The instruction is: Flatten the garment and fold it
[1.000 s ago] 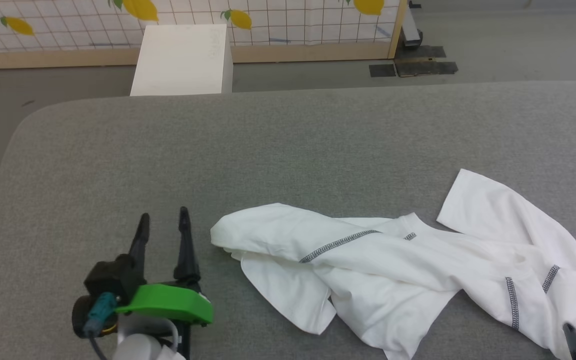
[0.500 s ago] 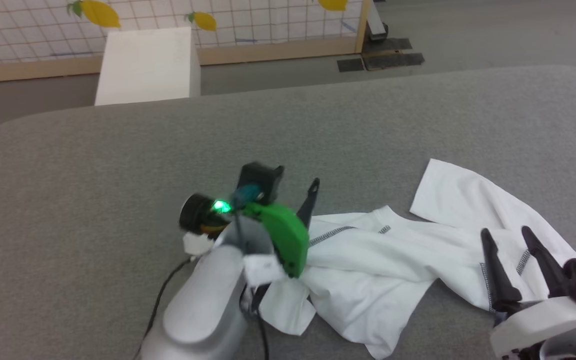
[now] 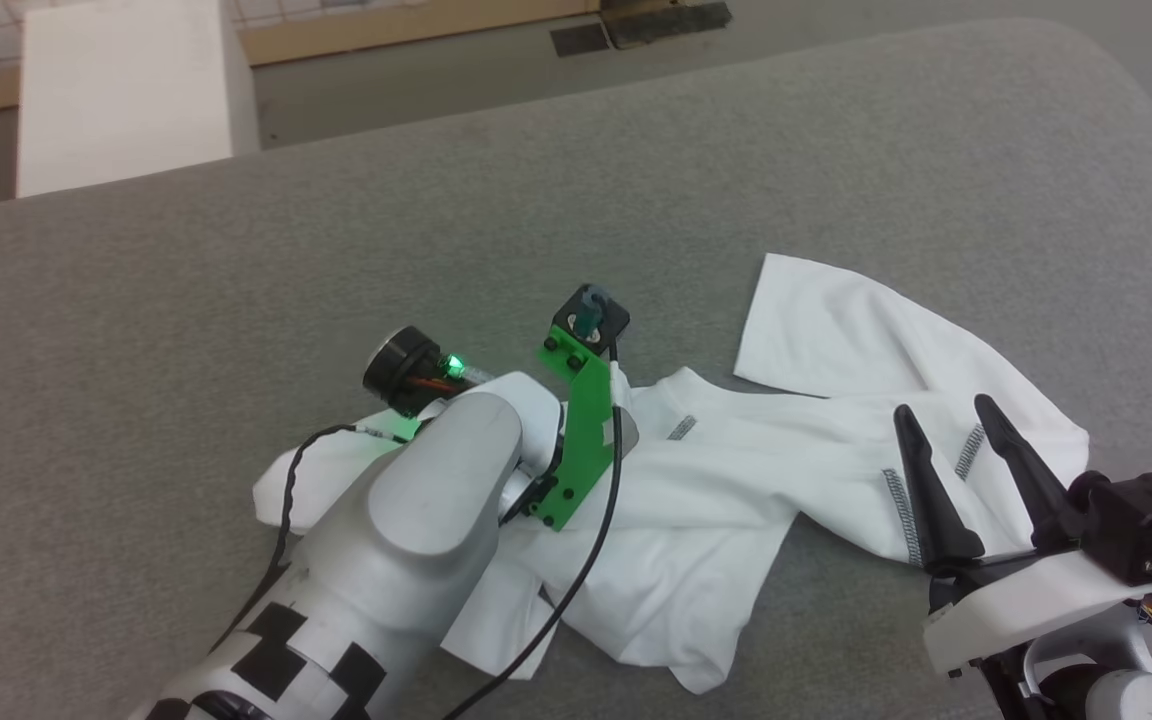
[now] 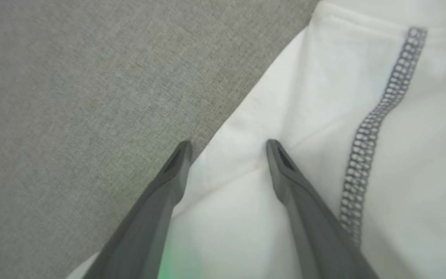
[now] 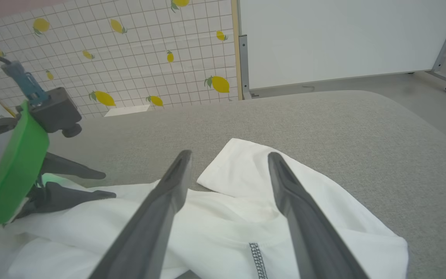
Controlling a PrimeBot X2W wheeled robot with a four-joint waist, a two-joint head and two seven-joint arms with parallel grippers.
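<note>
Nearest, the right gripper [image 3: 944, 408] is seen spread wide and empty over a stitched seam of the shirt [image 3: 736, 500], which lies crumpled toward the right side of the grey padded table [image 3: 336, 250]. Further in, the left gripper [image 4: 227, 144] is likewise held apart, one finger over the cloth's edge and one over bare padding, with nothing gripped. Beyond the table, a white box [image 3: 126, 90] and a lemon-printed screen [image 5: 130, 58] are visible.
</note>
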